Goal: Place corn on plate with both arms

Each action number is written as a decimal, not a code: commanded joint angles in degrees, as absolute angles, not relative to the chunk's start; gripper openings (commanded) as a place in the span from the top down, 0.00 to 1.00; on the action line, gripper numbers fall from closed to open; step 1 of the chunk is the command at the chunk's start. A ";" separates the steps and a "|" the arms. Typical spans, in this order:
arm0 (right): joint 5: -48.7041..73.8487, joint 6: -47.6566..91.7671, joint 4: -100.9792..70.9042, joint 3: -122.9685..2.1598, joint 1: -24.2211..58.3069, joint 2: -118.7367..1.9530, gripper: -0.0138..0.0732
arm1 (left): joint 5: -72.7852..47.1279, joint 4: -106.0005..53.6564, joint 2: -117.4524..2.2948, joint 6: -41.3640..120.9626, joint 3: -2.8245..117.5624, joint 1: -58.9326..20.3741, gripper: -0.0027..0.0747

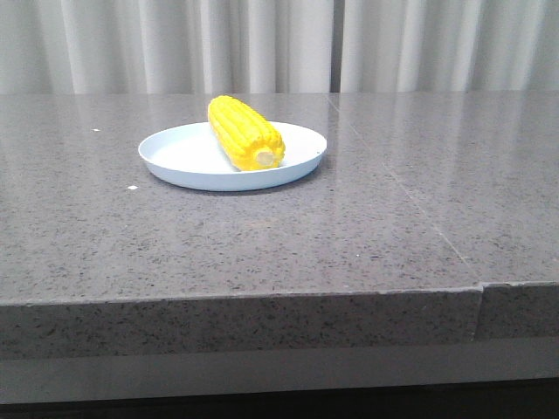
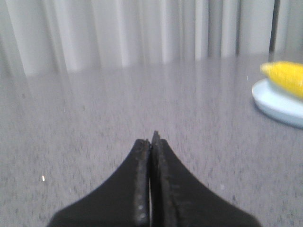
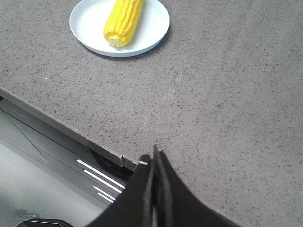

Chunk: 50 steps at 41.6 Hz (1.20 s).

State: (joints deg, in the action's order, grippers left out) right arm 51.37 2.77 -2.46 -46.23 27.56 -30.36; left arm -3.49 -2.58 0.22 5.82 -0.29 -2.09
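Note:
The yellow corn (image 1: 245, 133) lies on the pale blue-white plate (image 1: 179, 157) on the grey stone table, its pale stub end toward the front. Neither arm shows in the front view. In the left wrist view the left gripper (image 2: 151, 140) is shut and empty, well above the table, with the corn (image 2: 285, 76) and the plate (image 2: 277, 106) far off at the frame's edge. In the right wrist view the right gripper (image 3: 152, 158) is shut and empty above the table's front edge, well away from the corn (image 3: 123, 21) on the plate (image 3: 156, 30).
The grey speckled table (image 1: 367, 227) has a seam running across its right part and a front edge (image 1: 262, 301). White curtains (image 1: 262, 44) hang behind it. Below the edge the right wrist view shows a grey frame with white stripes (image 3: 102, 177).

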 commanded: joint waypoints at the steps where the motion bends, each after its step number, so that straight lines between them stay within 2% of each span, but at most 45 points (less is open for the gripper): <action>1: 47.56 3.23 -2.11 -47.54 27.59 -30.52 0.92 | 2.62 -3.13 1.40 5.18 -0.49 -1.38 0.99; 50: 46.61 3.23 -2.11 -46.49 27.49 -29.66 0.92 | 2.92 -3.13 1.28 5.18 -0.49 -0.52 0.99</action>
